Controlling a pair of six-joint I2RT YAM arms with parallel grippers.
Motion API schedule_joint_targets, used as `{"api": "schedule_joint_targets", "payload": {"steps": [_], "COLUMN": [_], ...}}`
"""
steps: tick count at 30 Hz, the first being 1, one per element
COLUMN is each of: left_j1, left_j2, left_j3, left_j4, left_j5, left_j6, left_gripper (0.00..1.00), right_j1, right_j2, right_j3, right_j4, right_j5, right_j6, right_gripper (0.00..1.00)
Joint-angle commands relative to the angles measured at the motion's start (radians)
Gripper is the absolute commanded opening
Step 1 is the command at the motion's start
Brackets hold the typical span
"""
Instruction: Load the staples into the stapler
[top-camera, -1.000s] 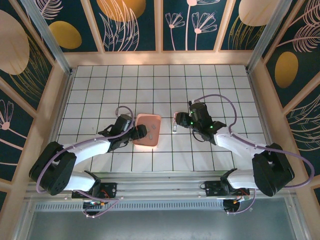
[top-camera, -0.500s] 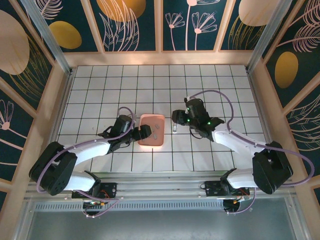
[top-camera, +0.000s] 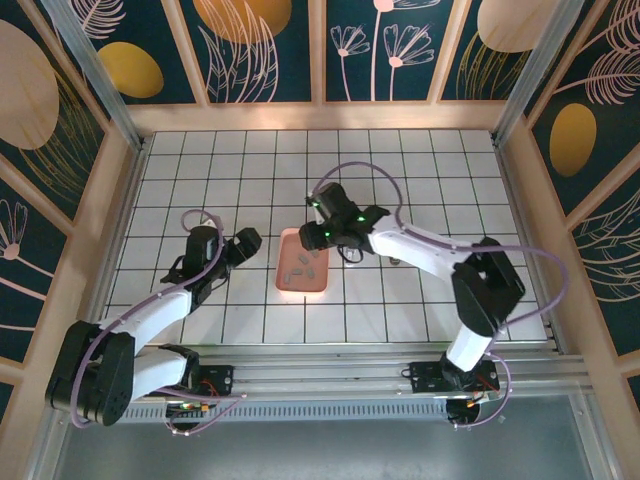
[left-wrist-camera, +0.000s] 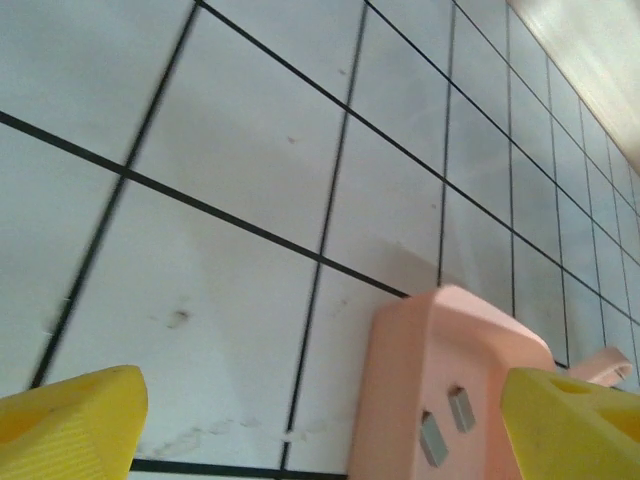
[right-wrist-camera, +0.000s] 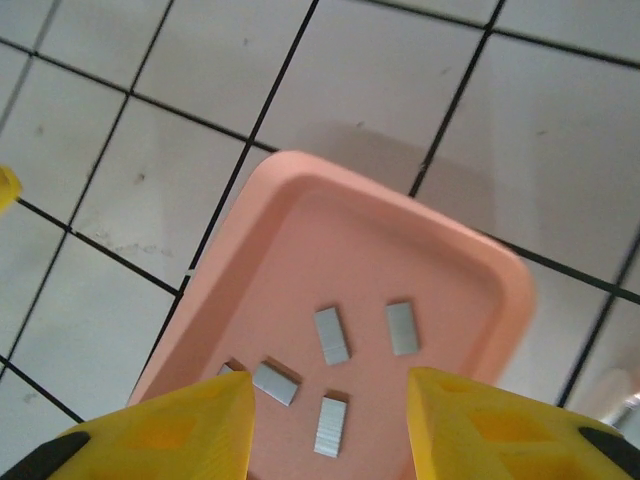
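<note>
Several small grey staples (right-wrist-camera: 332, 335) lie loose on the floor of a pink tray (right-wrist-camera: 470, 250). My right gripper (right-wrist-camera: 330, 440) hovers open just above them, yellow fingers (right-wrist-camera: 170, 430) apart and nothing between them. From the top camera, that gripper (top-camera: 314, 238) is over the tray's far end (top-camera: 322, 280). My left gripper (top-camera: 247, 241) is open to the left of the tray, apart from it. In the left wrist view it (left-wrist-camera: 320, 430) faces bare tile, with the tray (left-wrist-camera: 400, 400) and two staples (left-wrist-camera: 433, 438) at lower right. The stapler is hidden.
The white tiled table (top-camera: 420, 190) is ringed by a wooden frame (top-camera: 320, 117) with patterned panels. The right arm (top-camera: 420, 250) stretches across the middle towards the tray. Free tiles lie behind and to the left of the tray.
My right arm swung left from the tiles right of the tray to above the staples, its jaws narrowing a little. My left gripper drew back leftwards off the tray's edge and opened wider.
</note>
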Motion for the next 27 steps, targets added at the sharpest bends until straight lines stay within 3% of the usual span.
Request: {"api": "schedule_joint_targets", "payload": {"steps": [1,8,27], "left_j1": [0.023,0.038,0.041], "left_j2": [0.019,0.092,0.092], "left_j3": [-0.021,-0.061,-0.05], "left_j4": [0.089,0.212,0.194], "left_j5": [0.079,0.14,0.151], "left_j6": [0.004,-0.057,-0.029], "left_gripper": [0.91,0.92,0.92], "right_j1": [0.023,0.031,0.036], "right_j2": [0.095,0.26,0.411], "right_j3": [0.091,0.229,0.291], "right_j4": [-0.121,-0.2,-0.206], "right_j5": [-0.002,-0.024,0.025], "right_j6": [-0.049,-0.072,-0.087], "right_gripper": [0.43,0.35,0.34]}}
